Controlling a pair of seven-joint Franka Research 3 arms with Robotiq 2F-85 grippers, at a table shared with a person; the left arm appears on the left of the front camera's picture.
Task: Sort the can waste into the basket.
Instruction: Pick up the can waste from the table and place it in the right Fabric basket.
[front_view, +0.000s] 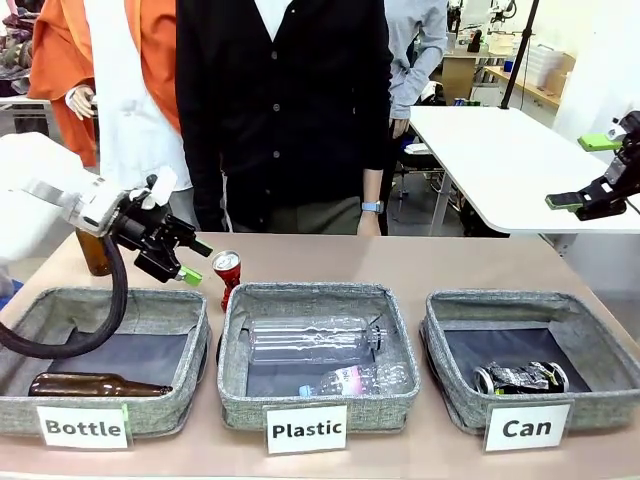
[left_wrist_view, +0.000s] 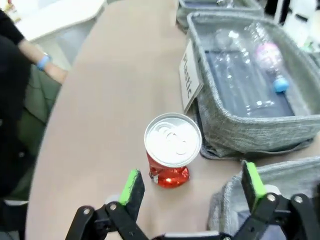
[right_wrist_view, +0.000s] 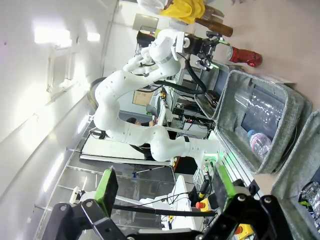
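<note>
Jaws wide, the left hand (front_view: 197, 261) hovers beside the standing red silver-topped drink can (front_view: 227, 272); the right hand (front_view: 583, 172) is wide too.

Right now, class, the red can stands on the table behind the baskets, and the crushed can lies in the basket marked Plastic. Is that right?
No. The front view shows the crushed can lying in the basket marked Can, not Plastic. The red can does stand on the table, as you said.
</note>
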